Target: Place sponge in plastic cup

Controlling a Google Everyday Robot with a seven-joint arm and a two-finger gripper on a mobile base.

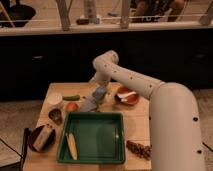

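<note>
My gripper [101,96] hangs over the desk [136,124], beside the tomato. I cannot tell the jaws' state. The sponge [99,91] does not appear to be at the gripper. It is probably soft and light, so pinch its flat faces gently.

counts — two cups: squat white cup [55,98], dark metal cup [55,116]. one green tray [95,157], one corn cob [71,145], one cucumber stick [71,97], one red bowl [126,96], one dark plate [34,142]. one gripper [100,94] — above the table, by the tomato.
</note>
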